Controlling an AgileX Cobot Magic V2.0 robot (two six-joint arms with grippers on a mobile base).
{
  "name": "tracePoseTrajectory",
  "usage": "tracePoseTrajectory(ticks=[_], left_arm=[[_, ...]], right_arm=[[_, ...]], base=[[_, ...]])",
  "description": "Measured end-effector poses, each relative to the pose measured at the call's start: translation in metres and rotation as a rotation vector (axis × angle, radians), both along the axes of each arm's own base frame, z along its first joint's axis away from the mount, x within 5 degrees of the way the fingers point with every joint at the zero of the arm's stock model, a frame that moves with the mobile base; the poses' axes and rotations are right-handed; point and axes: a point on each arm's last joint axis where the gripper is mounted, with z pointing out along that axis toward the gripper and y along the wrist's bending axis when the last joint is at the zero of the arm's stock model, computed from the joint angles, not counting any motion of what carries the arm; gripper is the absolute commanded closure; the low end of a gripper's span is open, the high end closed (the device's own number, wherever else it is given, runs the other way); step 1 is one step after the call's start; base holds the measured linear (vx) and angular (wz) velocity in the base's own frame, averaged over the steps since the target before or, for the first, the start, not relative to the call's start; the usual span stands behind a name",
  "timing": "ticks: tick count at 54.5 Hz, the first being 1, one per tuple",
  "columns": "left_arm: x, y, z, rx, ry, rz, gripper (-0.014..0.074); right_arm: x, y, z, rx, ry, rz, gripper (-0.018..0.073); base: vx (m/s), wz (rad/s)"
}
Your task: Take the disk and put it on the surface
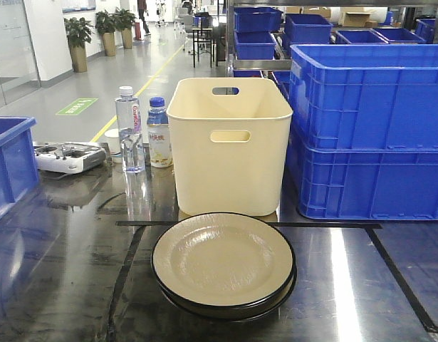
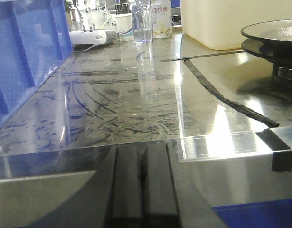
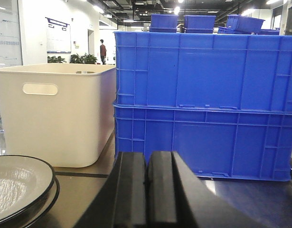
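The disk point(image 1: 223, 258) is a cream plate with a black rim, lying on top of a second plate like it. The stack rests on the surface point(image 1: 62, 285), a dark glossy tabletop, inside black tape lines point(image 1: 398, 274). Neither gripper shows in the front view. In the left wrist view my left gripper point(image 2: 145, 150) is shut and empty, low at the table's near edge, with the disk point(image 2: 274, 32) far off at the upper right. My right gripper point(image 3: 147, 157) is also shut and empty; the disk point(image 3: 16, 186) lies to its lower left.
A cream bin point(image 1: 229, 142) stands just behind the plates. Stacked blue crates point(image 1: 368, 128) fill the right side and another blue crate point(image 1: 8, 164) sits at the left edge. Two bottles point(image 1: 129, 128), a cup and a white device point(image 1: 68, 157) stand at the back left.
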Motion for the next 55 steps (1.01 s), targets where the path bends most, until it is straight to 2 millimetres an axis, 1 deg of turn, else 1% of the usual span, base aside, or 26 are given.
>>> tracePoseTrajectory(ticks=[6, 11, 13, 17, 18, 20, 25, 27, 32, 36, 43, 55], left_arm=[[0.000, 0.000, 0.000, 0.000, 0.000, 0.000, 0.0595], [0.000, 0.000, 0.000, 0.001, 0.001, 0.000, 0.0595], [0.000, 0.000, 0.000, 0.001, 0.001, 0.000, 0.0595], [0.000, 0.000, 0.000, 0.001, 0.001, 0.000, 0.0595], [0.000, 0.000, 0.000, 0.001, 0.001, 0.000, 0.0595], [0.000, 0.000, 0.000, 0.002, 0.001, 0.000, 0.0595], [0.000, 0.000, 0.000, 0.002, 0.001, 0.000, 0.0595], [0.000, 0.000, 0.000, 0.002, 0.001, 0.000, 0.0595], [0.000, 0.000, 0.000, 0.002, 0.001, 0.000, 0.0595], [0.000, 0.000, 0.000, 0.002, -0.001, 0.000, 0.0595], [0.000, 0.000, 0.000, 0.002, 0.003, 0.000, 0.0595], [0.000, 0.000, 0.000, 0.002, 0.003, 0.000, 0.0595]], right_arm=[[-0.002, 0.000, -0.003, -0.002, -0.001, -0.001, 0.0568], [-0.008, 0.000, -0.016, -0.043, 0.012, 0.004, 0.0568], [-0.012, 0.000, -0.024, -0.066, 0.023, 0.007, 0.0568], [-0.022, -0.001, -0.048, -0.103, 0.060, 0.003, 0.0568], [-0.026, -0.002, -0.062, -0.107, 0.087, -0.005, 0.0568], [-0.033, -0.004, -0.078, -0.099, 0.108, -0.027, 0.0568], [-0.043, -0.008, -0.105, -0.063, 0.132, -0.067, 0.0568], [-0.047, -0.008, -0.111, -0.052, 0.129, -0.079, 0.0568], [-0.056, -0.009, -0.115, -0.046, 0.104, -0.093, 0.0568], [-0.058, -0.010, -0.118, -0.042, 0.123, -0.098, 0.0568], [-0.059, -0.010, -0.124, -0.028, 0.180, -0.101, 0.0568], [-0.059, -0.010, -0.124, -0.018, 0.189, -0.101, 0.0568]], base=[[0.00, 0.00], [0.00, 0.00], [0.00, 0.00], [0.00, 0.00], [0.00, 0.00], [0.00, 0.00], [0.00, 0.00], [0.00, 0.00], [0.00, 0.00], [0.00, 0.00], [0.00, 0.00], [0.00, 0.00]])
